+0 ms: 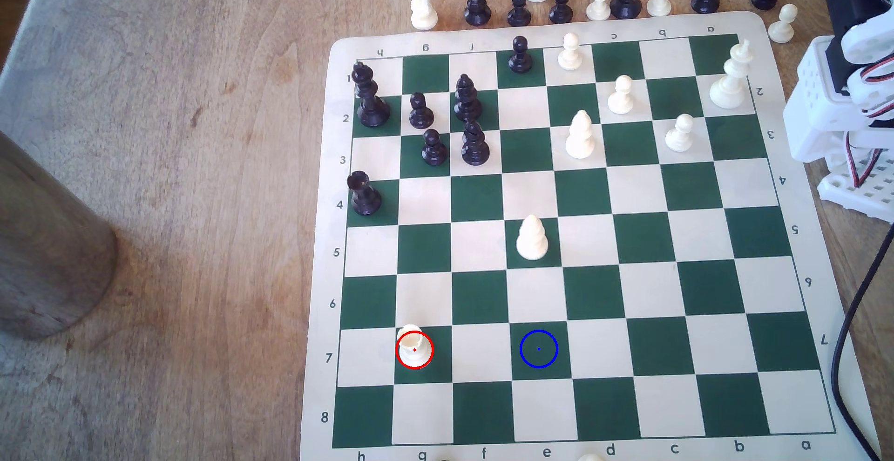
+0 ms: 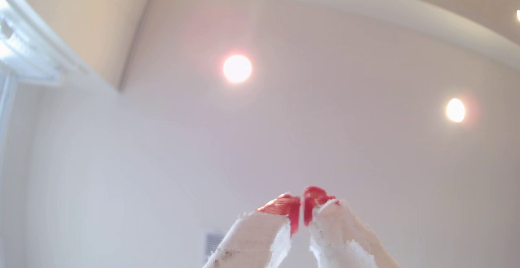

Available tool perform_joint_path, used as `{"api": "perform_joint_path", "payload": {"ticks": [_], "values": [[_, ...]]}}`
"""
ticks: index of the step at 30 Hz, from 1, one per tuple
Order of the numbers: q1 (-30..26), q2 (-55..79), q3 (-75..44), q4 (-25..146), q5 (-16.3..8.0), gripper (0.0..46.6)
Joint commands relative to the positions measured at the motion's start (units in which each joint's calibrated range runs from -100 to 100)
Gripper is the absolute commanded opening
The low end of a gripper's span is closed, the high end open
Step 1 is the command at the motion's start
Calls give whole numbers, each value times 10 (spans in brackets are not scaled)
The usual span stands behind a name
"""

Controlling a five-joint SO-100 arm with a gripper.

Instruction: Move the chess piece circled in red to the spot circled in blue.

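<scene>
Worn wooden worktop [image 1: 193,161], green-and-cream roll-up chess mat [image 1: 793,345] laid over it toward the exterior view's right. Short cream-white plastic rook with notched hollow top [image 1: 413,347] stands upright on dark green square g7, ringed in red, near the mat's lower-left corner in the exterior view. Dark green square with thin blue ring and centre dot [image 1: 538,349] is e7, same row, two files to the exterior view's right, bare; one cream square between them. Tall cream bishop [image 1: 532,238] two rows above the blue ring. Black pieces cluster at the mat's upper left; captured pieces line the worktop beyond the far edge. White printed robot arm [image 1: 851,55] folded up at the exterior view's right edge, well apart from the rook. Wrist view points at a white ceiling with round recessed lights [image 2: 237,68]; hand [image 2: 301,210] with red-tipped, white-wrapped fingers [image 2: 284,204] nearly closed, just a thin slit between tips, nothing held.
</scene>
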Motion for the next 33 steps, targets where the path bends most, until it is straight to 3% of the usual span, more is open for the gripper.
{"api": "perform_joint_path", "payload": {"ticks": [1, 19, 25, 27, 29, 33], "values": [[-14, 1, 11, 79, 3, 2], [-25, 1, -232, 630, 0, 2], [30, 1, -368, 1082, -1, 2], [35, 1, -389, 1158, -2, 2], [22, 10, -423, 1268, -59, 2], [1, 66, -483, 1449, -57, 14]]}}
